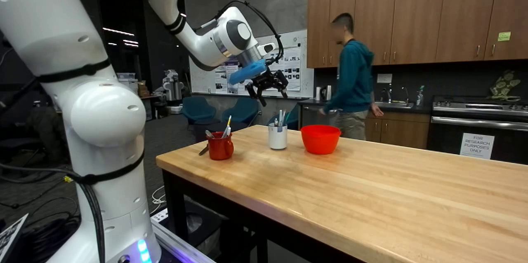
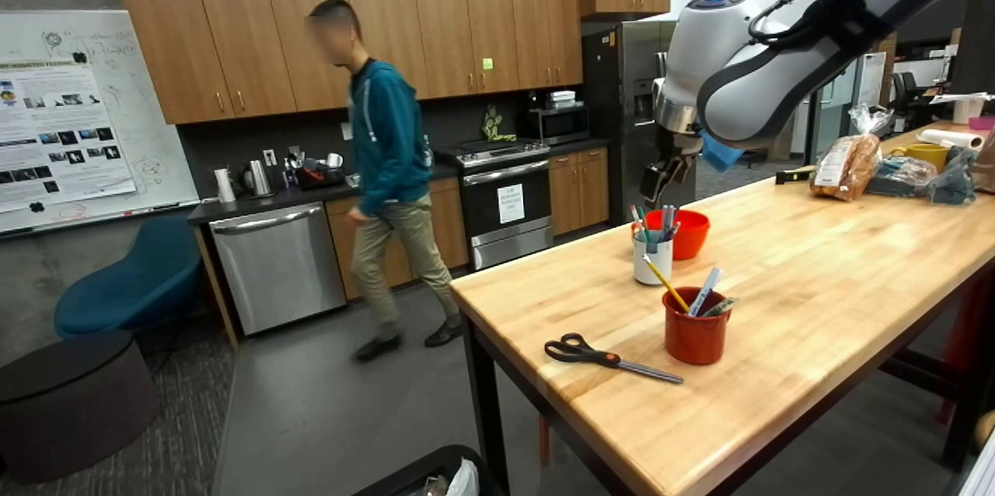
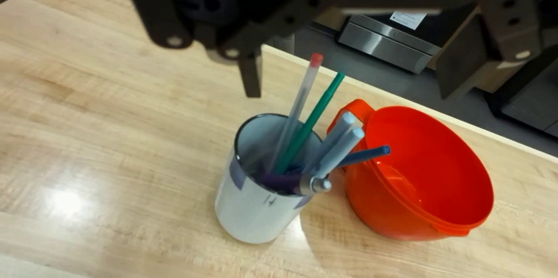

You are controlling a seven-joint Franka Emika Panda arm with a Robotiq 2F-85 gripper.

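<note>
Jaws: spread wide | Below: white cup [image 3: 259, 215] of pens [image 3: 314, 119] | Beside cup: 1 red bowl [image 3: 379, 206]

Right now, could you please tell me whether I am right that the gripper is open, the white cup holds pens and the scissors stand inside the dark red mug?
Not quite: the scissors are not inside the dark red mug but lie on the table beside it, as an exterior view shows. The gripper is indeed open and the white cup holds pens.

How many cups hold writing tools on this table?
2: the white cup beside the red bowl, the dark-red cup near the scissors. The bread bag may hide others.
</note>
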